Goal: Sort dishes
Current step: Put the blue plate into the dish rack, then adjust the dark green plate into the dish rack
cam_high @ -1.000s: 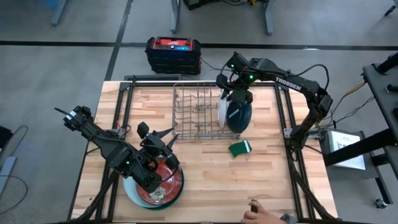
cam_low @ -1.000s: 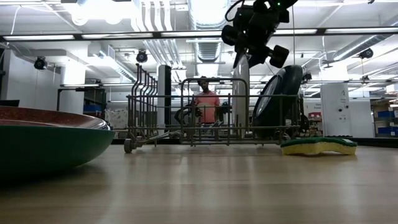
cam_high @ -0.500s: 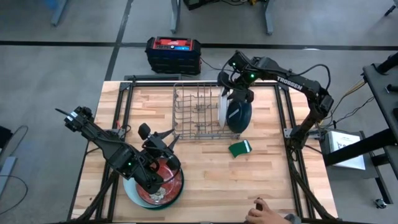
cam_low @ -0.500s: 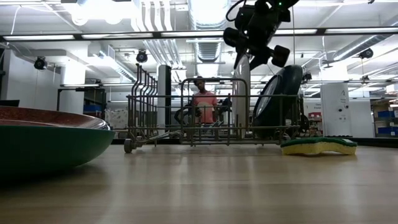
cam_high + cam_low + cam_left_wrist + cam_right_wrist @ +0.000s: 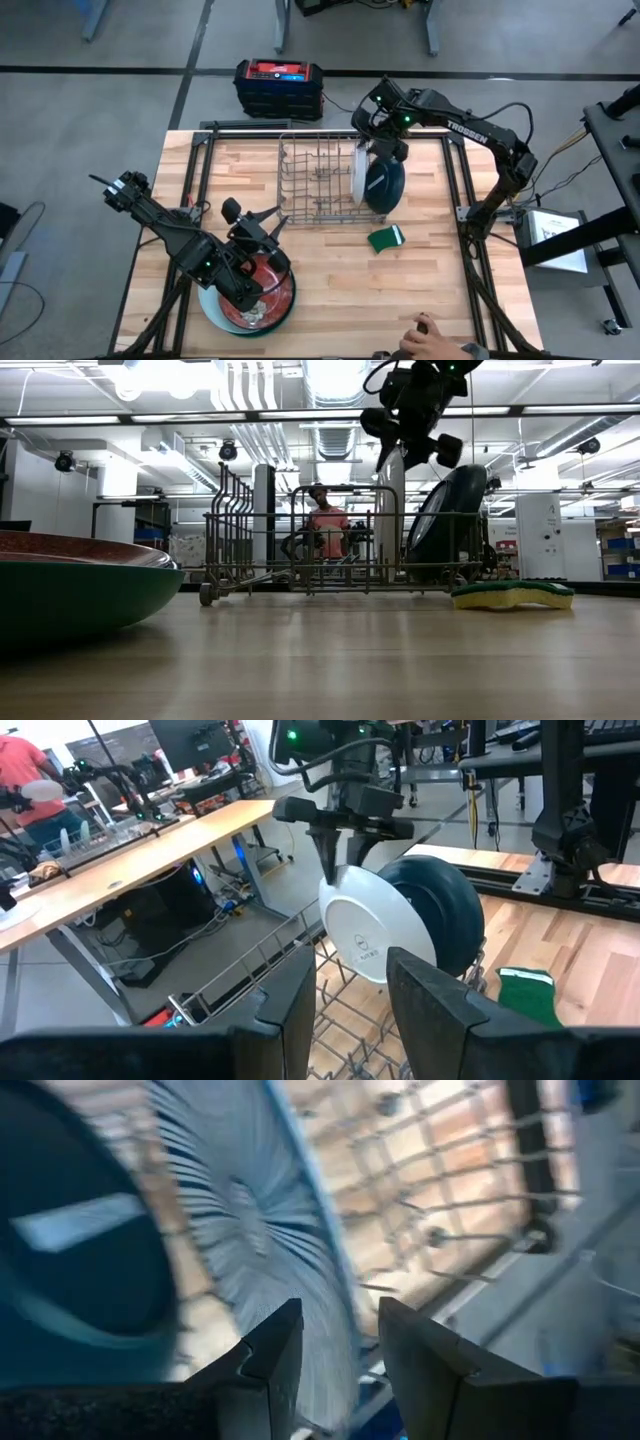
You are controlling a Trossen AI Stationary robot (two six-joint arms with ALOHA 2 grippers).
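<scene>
Plates stand upright in the rack (image 5: 318, 185): white plate (image 5: 357, 178), teal plate (image 5: 383, 186). Right gripper (image 5: 366, 135) hovers above them, fingers apart, empty. Left gripper (image 5: 262, 226), fingers parted, hangs over stacked plates (image 5: 250, 305).

We count two plates standing on edge at the right end of the one grey wire rack (image 5: 318, 183): one thin white plate (image 5: 364, 937) and one dark teal plate (image 5: 385, 186) just beside it. At the near left we count three more plates in a single stack, one dark red-brown plate (image 5: 280, 292) on one dark green plate (image 5: 90, 597) on one pale blue-white plate (image 5: 212, 306), which makes five plates in all. We also see one green sponge (image 5: 386, 238), one red and black case (image 5: 279, 85) on the floor, two robot arms, and two people, one of them (image 5: 329, 525) beyond the rack and one hand (image 5: 428, 340) at the table's near edge.
</scene>
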